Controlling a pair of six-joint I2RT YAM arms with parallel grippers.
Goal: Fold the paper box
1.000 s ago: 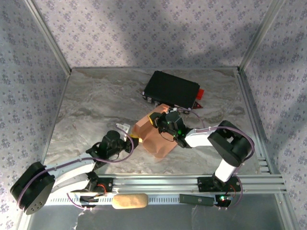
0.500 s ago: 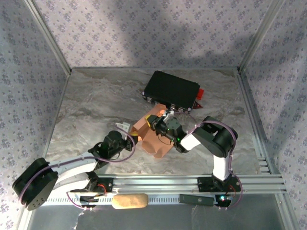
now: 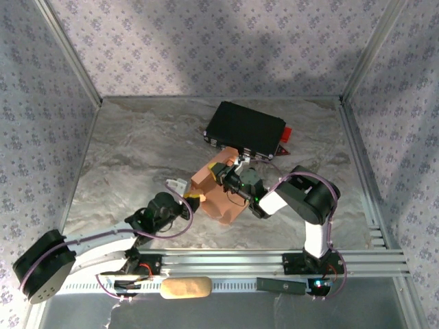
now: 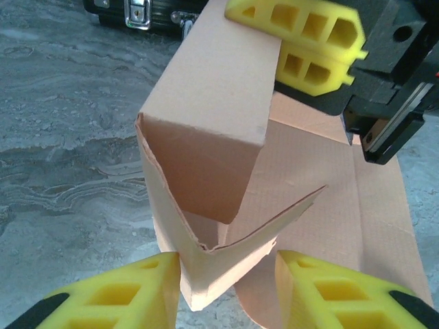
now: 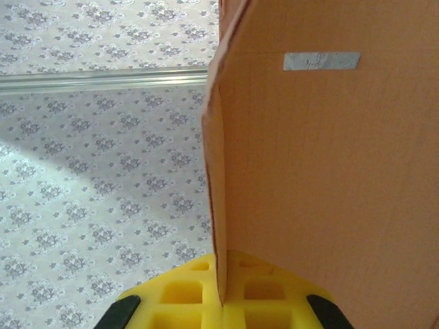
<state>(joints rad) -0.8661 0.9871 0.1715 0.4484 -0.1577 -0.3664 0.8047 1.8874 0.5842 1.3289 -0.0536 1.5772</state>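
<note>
The paper box (image 3: 221, 197) is seen half-formed on the marble table (image 3: 130, 157), set between the two grippers and gripped by the right one only

The right gripper (image 5: 221, 305) is closed tight on a thin wall of the card. The edge of the panel is pinched between its yellow pads (image 5: 178, 301), and the panel runs straight out from the jaws. A small silver label (image 5: 321, 61) is stuck near the panel's far end. To the open side of these jaws, past the card's edge, patterned wallpaper (image 5: 103, 171) is seen

The left gripper (image 4: 226, 296) is set at a middling width, and the lower corner of the box, where two flaps meet in a V, is between its open fingers (image 4: 116, 298). A gap is left between the card and the right-hand finger. Straight ahead of these jaws stands the open end of the box's sleeve, with its hollow exposed. A flat flap is spread on the table toward the right-hand finger. At the far upper edge of the sleeve the right gripper's pads are seen clamped on the card

Further ahead of both sets of jaws, just past the box, a black case (image 3: 247, 128) with metal latches is laid on the table. Well behind the jaws, by the arm bases, a tan sponge block (image 3: 185, 288) is laid on the rail
</note>
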